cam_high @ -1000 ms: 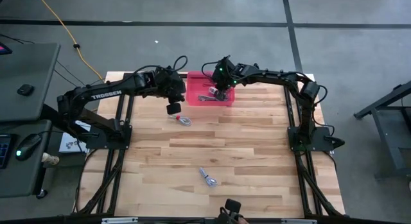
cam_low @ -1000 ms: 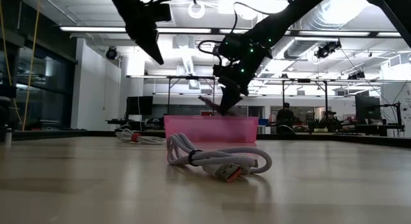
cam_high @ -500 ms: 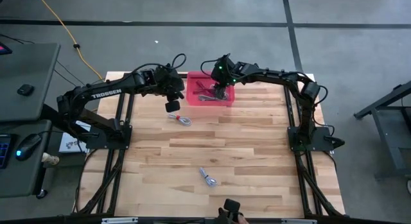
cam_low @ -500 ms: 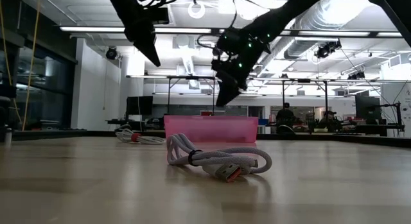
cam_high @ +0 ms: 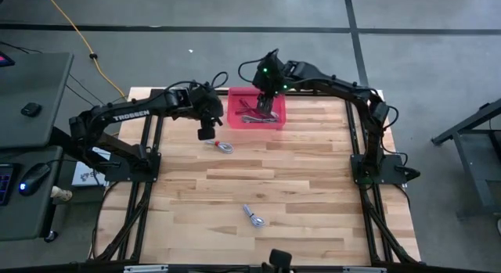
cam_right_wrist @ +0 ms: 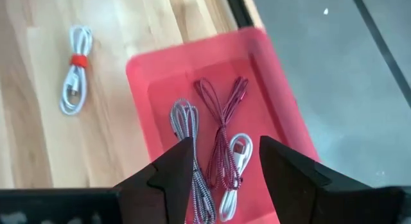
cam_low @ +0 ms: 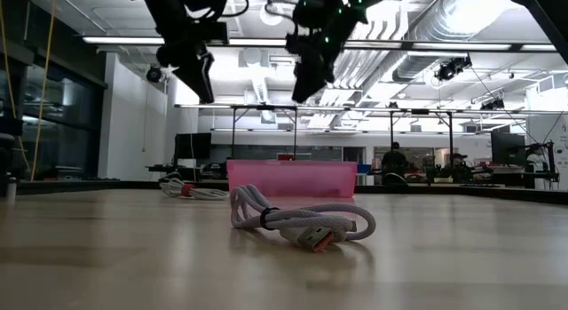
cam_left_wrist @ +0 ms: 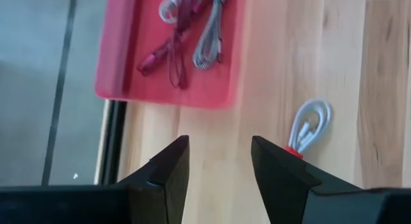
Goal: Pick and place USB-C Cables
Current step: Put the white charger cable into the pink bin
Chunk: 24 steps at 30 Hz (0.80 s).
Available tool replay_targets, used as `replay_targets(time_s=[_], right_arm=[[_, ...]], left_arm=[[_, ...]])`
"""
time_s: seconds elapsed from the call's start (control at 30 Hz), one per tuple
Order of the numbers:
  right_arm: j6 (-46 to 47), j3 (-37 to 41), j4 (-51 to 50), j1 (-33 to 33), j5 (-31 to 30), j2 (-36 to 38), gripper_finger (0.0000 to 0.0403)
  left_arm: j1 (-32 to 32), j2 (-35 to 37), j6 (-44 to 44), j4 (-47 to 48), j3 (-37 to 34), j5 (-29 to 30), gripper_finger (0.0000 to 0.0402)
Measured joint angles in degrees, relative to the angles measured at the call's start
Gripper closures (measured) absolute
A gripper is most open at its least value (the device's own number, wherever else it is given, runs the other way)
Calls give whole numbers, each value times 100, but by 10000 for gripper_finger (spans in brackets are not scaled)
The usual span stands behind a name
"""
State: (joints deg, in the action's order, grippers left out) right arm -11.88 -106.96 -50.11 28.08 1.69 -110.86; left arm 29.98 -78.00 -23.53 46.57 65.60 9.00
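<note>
A pink tray [cam_high: 275,119] stands at the table's far edge and holds three coiled cables: a grey braided one [cam_right_wrist: 186,137], a dark red one [cam_right_wrist: 225,131] and a white one [cam_right_wrist: 235,161]. A white cable with a red tie [cam_high: 222,146] lies on the wood just near-left of the tray. Another pale cable [cam_high: 253,217] lies close to the near edge, large in the low view [cam_low: 302,223]. My right gripper [cam_right_wrist: 226,163] hangs open above the tray [cam_high: 265,103]. My left gripper [cam_left_wrist: 220,163] hangs open above the wood [cam_high: 205,133], left of the red-tied cable [cam_left_wrist: 308,128].
A yellow cord [cam_high: 74,30] runs over the floor beyond the table's far left corner. A side desk with a mouse [cam_high: 31,109] stands to the left. Bare wood [cam_high: 313,187] stretches between the tray and the near cable.
My right gripper has risen from inside the tray to well above its rim, leaving the cables lying in the tray. My left gripper has shifted slightly toward the table's left edge, staying high above the wood.
</note>
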Motion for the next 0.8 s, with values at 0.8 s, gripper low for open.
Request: replay_targets(time_s=[0.8], right_arm=[[0,-1296,-1552,-11,-601,3,233]], left_arm=[[-134,-872,-1584,-81,-852,-519,253]])
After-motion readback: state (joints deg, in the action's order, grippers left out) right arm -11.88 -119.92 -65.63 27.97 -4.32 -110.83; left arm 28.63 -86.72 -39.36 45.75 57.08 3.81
